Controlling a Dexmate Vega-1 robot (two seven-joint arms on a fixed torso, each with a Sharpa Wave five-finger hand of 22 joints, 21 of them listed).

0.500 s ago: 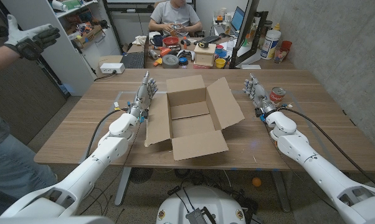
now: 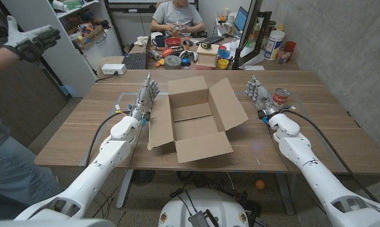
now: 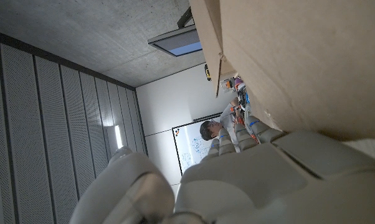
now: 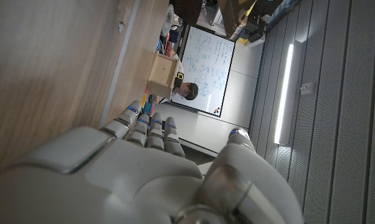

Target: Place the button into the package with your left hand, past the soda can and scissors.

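On the wooden surface [image 2: 83, 129], no button made out; likely light, small, slippery, best pinched by its rim; left hand [image 2: 147, 96] empty beside the open package [image 2: 193, 120], fingers apart.

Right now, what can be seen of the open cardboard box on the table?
The brown corrugated cardboard box sits near the middle of the wooden table, top open, all flaps folded outward. Its inside looks empty, showing only the bottom flaps and their seam. The right and near flaps spread wide; the left flap drops towards the table beside the white left hand, which stands close against it, though contact cannot be confirmed. In the left wrist view, a plain cardboard flap is right next to that hand.
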